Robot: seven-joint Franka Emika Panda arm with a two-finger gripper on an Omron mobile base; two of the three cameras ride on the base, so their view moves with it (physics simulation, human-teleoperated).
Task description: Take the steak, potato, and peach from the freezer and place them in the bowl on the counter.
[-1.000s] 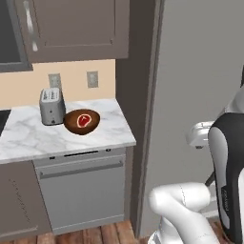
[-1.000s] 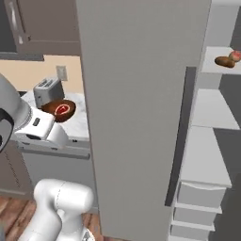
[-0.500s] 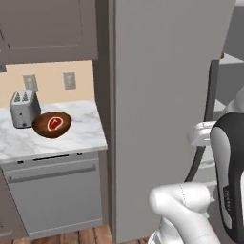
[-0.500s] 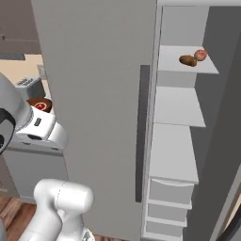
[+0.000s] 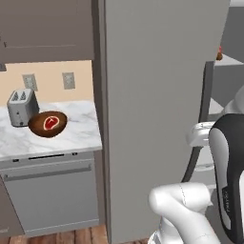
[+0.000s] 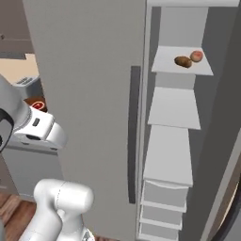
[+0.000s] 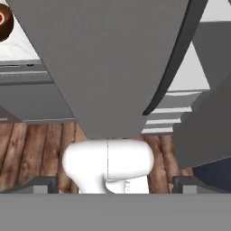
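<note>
The steak [image 5: 50, 123] lies flat in the bowl [image 5: 39, 129], red face up with its pale bone mark showing. The bowl sits on the tabletop [image 5: 71, 136], just beside a toaster [image 5: 21, 107] that stands to its left against the wall. Your hand view catches an edge of the same bowl [image 7: 5, 22] at its top left corner.

The potato [image 6: 182, 61] and the peach [image 6: 196, 56] lie on the top shelf [image 6: 164, 61] inside the freezer [image 5: 157, 86]. The two sit close together, the potato nearer the front and to the left, the peach behind it to the right; you cannot tell whether they touch. In the left base view a small red-orange spot [image 5: 219, 55] shows past the door edge; it is too small to identify.

The freezer door [image 6: 89, 94] stands open, its dark handle [image 6: 134, 132] running down its edge. Bare shelves and pale drawers [image 6: 162, 207] sit below the top shelf.

Your pincer [image 7: 115, 185] is spread wide, its tips near the two sides of the hand view, and it holds nothing. It looks down past the door's lower edge at the wood floor [image 7: 31, 149].

Two outlets [image 5: 47, 81] are set in the tan wall above the tabletop.
</note>
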